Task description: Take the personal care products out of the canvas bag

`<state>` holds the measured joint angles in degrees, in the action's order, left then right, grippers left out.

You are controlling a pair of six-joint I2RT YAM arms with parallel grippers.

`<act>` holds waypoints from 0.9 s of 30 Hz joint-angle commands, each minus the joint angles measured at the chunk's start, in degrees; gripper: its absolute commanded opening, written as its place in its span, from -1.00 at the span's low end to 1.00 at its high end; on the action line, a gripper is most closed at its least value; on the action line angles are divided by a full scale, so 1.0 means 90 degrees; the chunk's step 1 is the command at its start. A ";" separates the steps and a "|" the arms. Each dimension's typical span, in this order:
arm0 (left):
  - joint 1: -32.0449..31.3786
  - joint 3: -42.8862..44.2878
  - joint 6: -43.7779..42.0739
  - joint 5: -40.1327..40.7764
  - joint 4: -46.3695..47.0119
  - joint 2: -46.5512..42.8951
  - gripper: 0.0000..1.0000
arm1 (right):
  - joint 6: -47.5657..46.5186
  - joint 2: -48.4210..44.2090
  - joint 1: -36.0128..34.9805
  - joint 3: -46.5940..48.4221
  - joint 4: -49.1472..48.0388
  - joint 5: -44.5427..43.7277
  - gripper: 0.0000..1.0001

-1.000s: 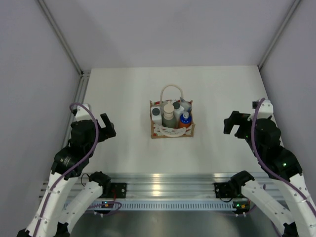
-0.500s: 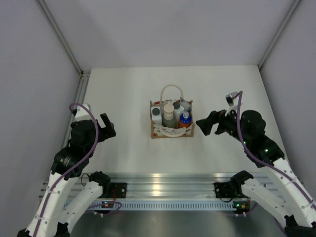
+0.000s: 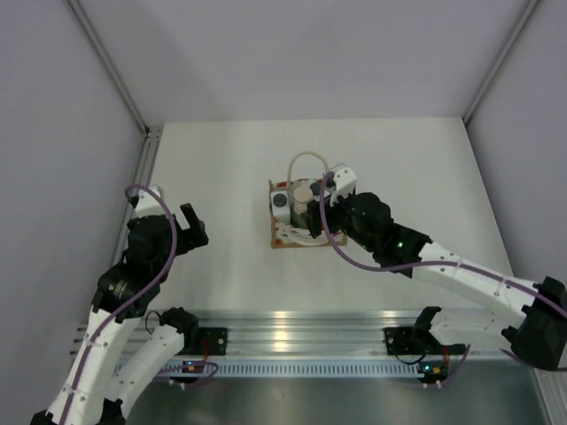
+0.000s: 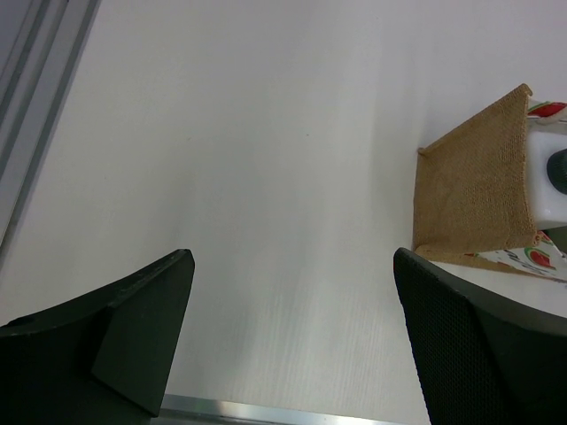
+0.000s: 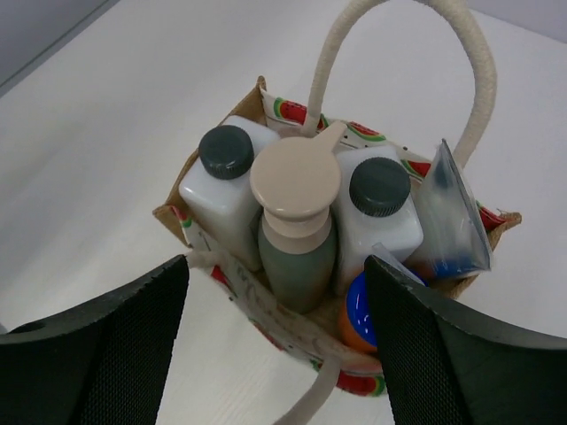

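The right gripper (image 5: 276, 270) has swung in from the table's right side and now hovers over the canvas bag (image 5: 170, 212) at mid-table. Its jaws are wide and empty, straddling the grey-green bottle (image 5: 295, 186), so removal looks about to begin. That bottle, the white bottles (image 5: 226, 199) and the orange bottle (image 5: 359, 323) stand upright, packed tight beside what may be a clear sachet (image 5: 450, 221). The left gripper (image 4: 291, 266) hangs open, holding nothing.

In the right wrist view the orange bottle (image 5: 359, 314) shows little but its blue top. The rest is hidden behind the gripper's right jaw. From above, the right arm (image 3: 390, 239) covers that side of the canvas bag (image 3: 277, 234). The left wrist view's right border cuts the bag off, leaving a corner of a white bottle (image 4: 542, 173).
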<state>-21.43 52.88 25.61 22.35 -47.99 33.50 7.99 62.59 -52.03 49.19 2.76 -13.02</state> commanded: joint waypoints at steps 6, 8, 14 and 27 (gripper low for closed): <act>-0.0021 -0.0056 0.0016 -0.0071 0.0351 0.0009 0.97 | -0.0380 0.1219 -0.0059 0.0492 -0.1722 -0.0595 0.44; -0.0011 -0.0046 0.0007 -0.0091 0.0351 0.0018 0.97 | -0.0341 0.1404 -0.0068 0.0463 -0.1849 -0.0634 0.43; -0.0011 -0.0056 -0.0042 -0.0208 0.0381 0.0096 0.97 | -0.0399 0.1639 -0.0059 0.0033 -0.2884 -0.0653 0.41; -0.0011 -0.0056 -0.0042 -0.0276 0.0390 0.0087 0.97 | -0.0400 0.2304 -0.0010 0.0082 -0.3373 -0.0966 0.40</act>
<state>-21.43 52.80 25.52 20.38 -47.51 34.39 4.03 83.46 -52.01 49.39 -21.26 -19.70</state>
